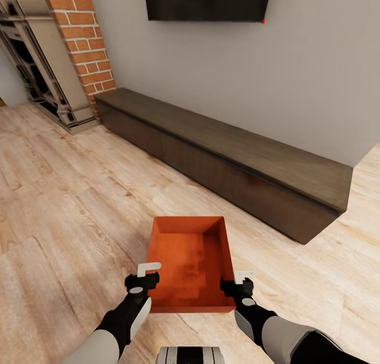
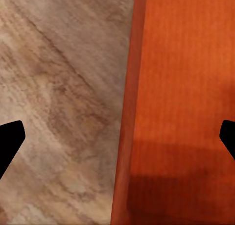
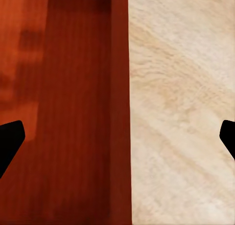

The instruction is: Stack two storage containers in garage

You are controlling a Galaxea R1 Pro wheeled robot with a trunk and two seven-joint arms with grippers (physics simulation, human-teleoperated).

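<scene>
Open fingers (image 2: 10,141) astride container (image 1: 190,263) walls

Orange-red storage container (image 1: 191,261), pale wood-grain plank floor (image 1: 63,195), dark brown low cabinet (image 1: 227,163), red brick fireplace (image 1: 84,42), black TV (image 1: 208,1), grey wall (image 1: 311,73).

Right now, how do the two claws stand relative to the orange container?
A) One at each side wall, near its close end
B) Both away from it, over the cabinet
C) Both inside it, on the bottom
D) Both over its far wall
A: in the head view the left claw is at the left wall of the orange container and the right claw at its right wall.
</scene>
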